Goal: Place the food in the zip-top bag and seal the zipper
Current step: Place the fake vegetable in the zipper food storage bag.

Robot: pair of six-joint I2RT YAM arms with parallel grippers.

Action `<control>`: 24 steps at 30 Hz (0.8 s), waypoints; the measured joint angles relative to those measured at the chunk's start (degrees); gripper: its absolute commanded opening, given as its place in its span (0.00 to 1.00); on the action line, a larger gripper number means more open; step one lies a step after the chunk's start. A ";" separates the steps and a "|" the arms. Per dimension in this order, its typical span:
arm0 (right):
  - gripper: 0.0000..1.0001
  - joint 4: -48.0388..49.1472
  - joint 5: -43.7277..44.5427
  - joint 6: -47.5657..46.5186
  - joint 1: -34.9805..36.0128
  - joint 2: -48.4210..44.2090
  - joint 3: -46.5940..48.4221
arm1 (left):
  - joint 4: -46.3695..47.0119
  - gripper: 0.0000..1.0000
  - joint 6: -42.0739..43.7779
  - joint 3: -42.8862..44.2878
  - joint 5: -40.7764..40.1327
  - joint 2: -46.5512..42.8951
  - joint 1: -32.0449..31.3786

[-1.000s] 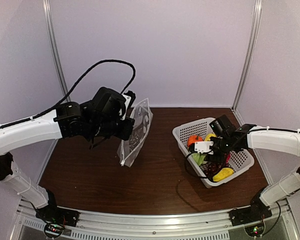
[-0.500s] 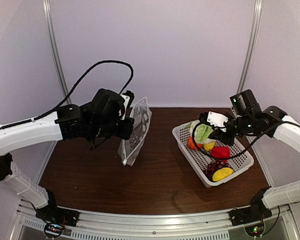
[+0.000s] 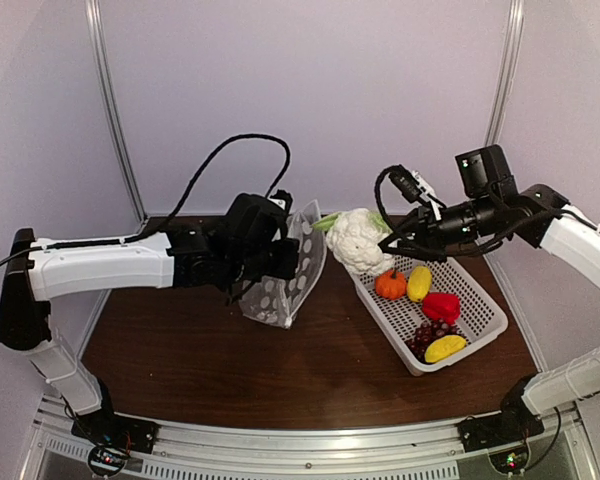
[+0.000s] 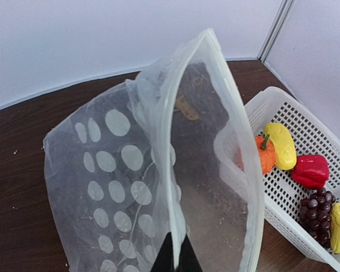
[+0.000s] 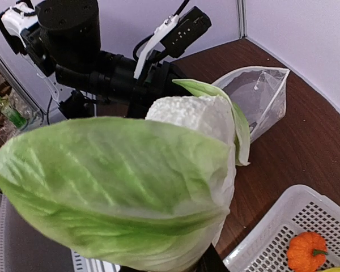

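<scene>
Cauliflower (image 3: 358,238): white head with green leaves, held in the air just off the far left corner of the basket, between it and the bag. It is near the bag's mouth but outside it.
Right gripper (image 3: 385,240): pinching the cauliflower from the basket side. In the right wrist view the leaf and white head fill the frame and hide most of the fingers.
Zip-top bag (image 3: 285,275): clear and floppy, held up over the left-centre of the table (image 3: 230,370), its lower end at the wood and its mouth tilted toward the cauliflower.
Print on bag: white round dots, clearest in the left wrist view on the side left of the mouth.
Zipper (image 4: 169,170): thin pale strip along the mouth edge, its two sides parted, so the bag gapes open.
Left gripper (image 4: 175,258): fingers pressed together on the bag's mouth edge, carrying the bag.
Basket (image 3: 475,300): white mesh plastic, on the right half of the table, set at an angle.
In the basket: orange pumpkin (image 3: 390,285) and one of the yellow pieces (image 3: 418,283) at the far end, red pepper (image 3: 441,306) in the middle, dark red grape bunch (image 3: 430,335) and the second yellow piece at the near end.
</scene>
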 measured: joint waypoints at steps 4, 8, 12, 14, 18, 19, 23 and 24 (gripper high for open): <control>0.00 5.49 -6.54 9.60 0.00 3.56 0.11 | 2.75 0.00 -1.53 0.00 -0.02 0.28 0.00; 0.00 10.84 -9.97 19.10 0.00 7.45 0.15 | 4.83 0.00 -2.78 0.00 0.02 0.28 0.00; 0.00 14.21 -10.01 25.86 0.00 10.54 0.15 | 6.73 0.00 -3.63 -0.17 0.66 0.04 0.00; 0.00 14.73 -9.11 27.93 0.00 11.61 0.20 | 7.72 0.00 -4.02 -0.83 1.11 -0.59 0.00; 0.00 14.25 -4.66 30.47 -0.02 13.31 1.01 | 8.94 0.00 -4.22 -1.97 1.97 -2.23 -0.04; 0.00 14.01 -3.21 30.86 -0.09 13.66 1.46 | 9.11 0.00 -4.22 -1.97 2.10 -2.45 -0.07; 0.00 13.46 -0.13 32.37 -0.70 14.73 2.86 | 10.45 0.00 -4.17 -1.99 2.67 -2.82 -0.07; 0.00 13.57 -0.09 32.98 -0.79 14.97 2.93 | 10.64 0.00 -4.15 -1.97 3.02 -2.80 -0.07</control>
